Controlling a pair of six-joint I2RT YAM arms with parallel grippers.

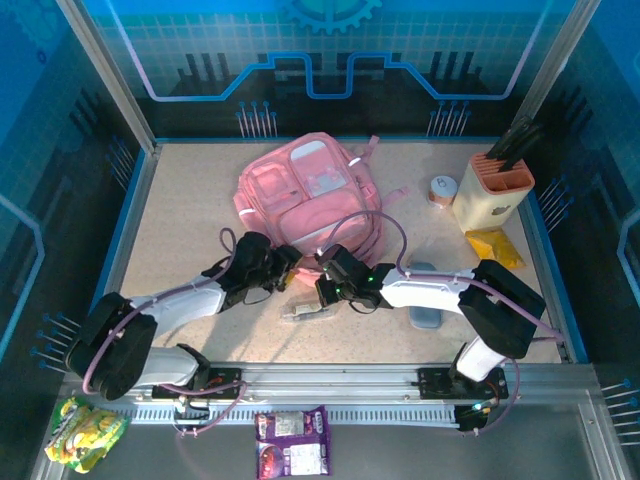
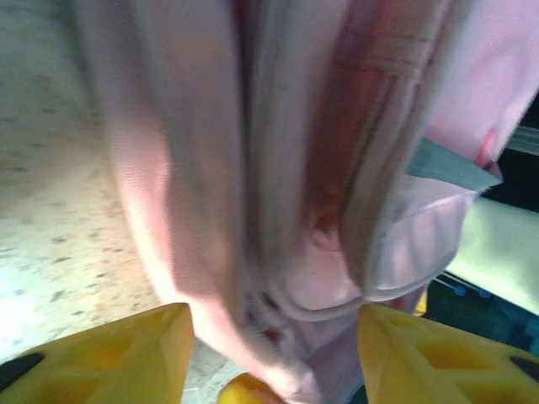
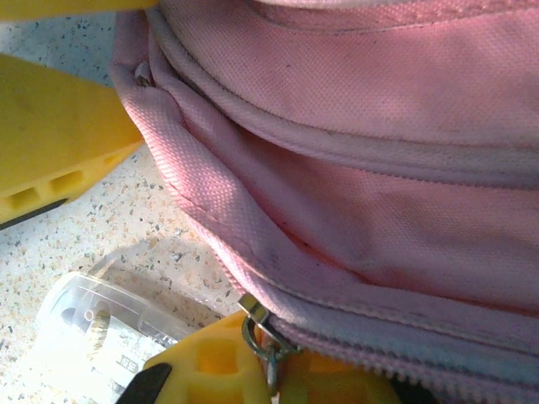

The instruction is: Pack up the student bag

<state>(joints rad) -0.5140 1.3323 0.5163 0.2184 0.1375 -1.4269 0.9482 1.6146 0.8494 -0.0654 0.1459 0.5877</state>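
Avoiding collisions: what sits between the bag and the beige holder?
A small round orange-and-white item stands between the student bag and the holder; top view shows it.

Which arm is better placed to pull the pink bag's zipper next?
Right, probably. The right gripper is shut on the zipper pull of the student bag; the left gripper stands open beside the bag.

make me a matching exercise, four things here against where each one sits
Things:
1 student bag
2 pen holder
3 purple packet
4 clear plastic item

Places:
a off the table, below the middle of its near edge
b middle of the table, toward the back
c far right of the table
d on the table just in front of the bag

Pairs: 1-b; 2-c; 3-a; 4-d
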